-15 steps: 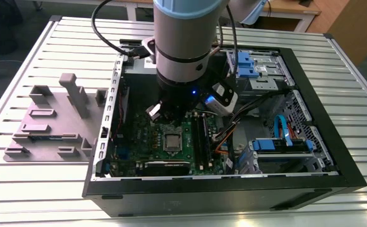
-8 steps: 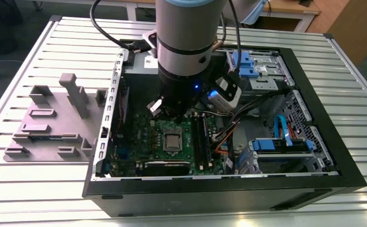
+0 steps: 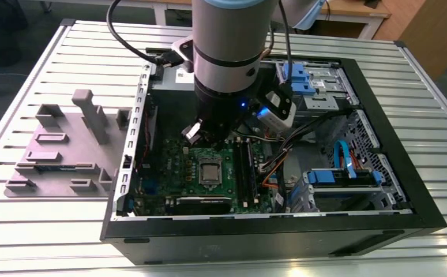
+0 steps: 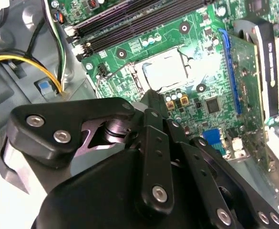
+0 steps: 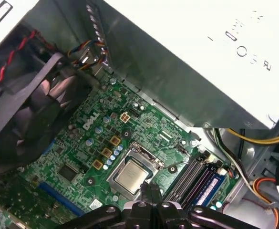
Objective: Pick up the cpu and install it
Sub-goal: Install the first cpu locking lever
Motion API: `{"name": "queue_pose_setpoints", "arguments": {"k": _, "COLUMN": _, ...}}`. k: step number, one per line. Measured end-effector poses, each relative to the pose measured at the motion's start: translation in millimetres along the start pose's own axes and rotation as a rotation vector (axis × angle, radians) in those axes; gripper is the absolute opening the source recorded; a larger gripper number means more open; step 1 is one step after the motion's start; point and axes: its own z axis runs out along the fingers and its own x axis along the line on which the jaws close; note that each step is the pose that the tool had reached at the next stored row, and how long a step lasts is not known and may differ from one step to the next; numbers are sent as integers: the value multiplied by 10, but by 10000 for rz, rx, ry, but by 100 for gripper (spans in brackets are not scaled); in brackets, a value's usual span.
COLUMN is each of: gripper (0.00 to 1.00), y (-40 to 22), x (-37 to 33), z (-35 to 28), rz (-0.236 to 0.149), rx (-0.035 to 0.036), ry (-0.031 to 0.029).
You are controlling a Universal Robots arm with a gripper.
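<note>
Exterior view: arm (image 3: 225,52) reaches down into the open computer case (image 3: 393,190) lying on the slatted table (image 3: 46,69). The cpu (image 3: 210,172) sits in its socket on the green motherboard (image 3: 179,167), just below the arm's tip.

Second wrist view: gripper (image 4: 151,95) hangs just above the board, its black fingers (image 4: 154,143) pressed together with nothing between them. The cpu (image 4: 165,70) lies flat in the socket just beyond the tip.

First wrist view: gripper (image 5: 151,188) clenched and empty, tip beside the socket frame; cpu (image 5: 130,175) seated, silvery top showing.
</note>
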Motion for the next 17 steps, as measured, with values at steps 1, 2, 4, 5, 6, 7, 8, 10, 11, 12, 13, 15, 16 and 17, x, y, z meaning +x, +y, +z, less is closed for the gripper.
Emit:
{"name": "queue_pose_setpoints", "arguments": {"k": 1, "gripper": 11, "y": 0, "x": 0, "z": 0, "rz": -121, "rx": 17, "ry": -28}}
{"name": "queue_pose_setpoints", "arguments": {"k": 2, "gripper": 11, "y": 0, "x": 1, "z": 0, "rz": -229, "rx": 40, "ry": -71}}
{"name": "queue_pose_setpoints", "arguments": {"k": 4, "gripper": 11, "y": 0, "x": 1, "z": 1, "rz": -410, "rx": 105, "ry": -215}}
{"name": "queue_pose_setpoints", "arguments": {"k": 5, "gripper": 11, "y": 0, "x": 1, "z": 1, "rz": -484, "rx": 138, "ry": -304}}
{"name": "queue_pose_setpoints", "arguments": {"k": 6, "gripper": 11, "y": 0, "x": 1, "z": 1, "rz": -553, "rx": 169, "ry": -388}}
{"name": "queue_pose_setpoints", "arguments": {"k": 7, "gripper": 11, "y": 0, "x": 1, "z": 1, "rz": -631, "rx": 196, "ry": -482}}
{"name": "queue_pose_setpoints", "arguments": {"k": 8, "gripper": 11, "y": 0, "x": 1, "z": 1, "rz": -692, "rx": 201, "ry": -573}}
{"name": "queue_pose_setpoints", "arguments": {"k": 10, "gripper": 11, "y": -1, "x": -1, "z": 1, "rz": -786, "rx": 102, "ry": -779}}
{"name": "queue_pose_setpoints", "arguments": {"k": 11, "gripper": 11, "y": -1, "x": -1, "z": 1, "rz": -804, "rx": 41, "ry": -840}}
{"name": "queue_pose_setpoints", "arguments": {"k": 12, "gripper": 11, "y": -1, "x": -1, "z": 1, "rz": -804, "rx": 34, "ry": -846}}
{"name": "queue_pose_setpoints", "arguments": {"k": 13, "gripper": 11, "y": -1, "x": -1, "z": 1, "rz": -804, "rx": 33, "ry": -847}}
{"name": "queue_pose_setpoints", "arguments": {"k": 15, "gripper": 11, "y": -1, "x": -1, "z": 1, "rz": -805, "rx": 30, "ry": -848}}
{"name": "queue_pose_setpoints", "arguments": {"k": 16, "gripper": 11, "y": -2, "x": -1, "z": 2, "rz": -805, "rx": 23, "ry": -854}}
{"name": "queue_pose_setpoints", "arguments": {"k": 17, "gripper": 11, "y": -3, "x": -1, "z": 6, "rz": -804, "rx": -31, "ry": -900}}
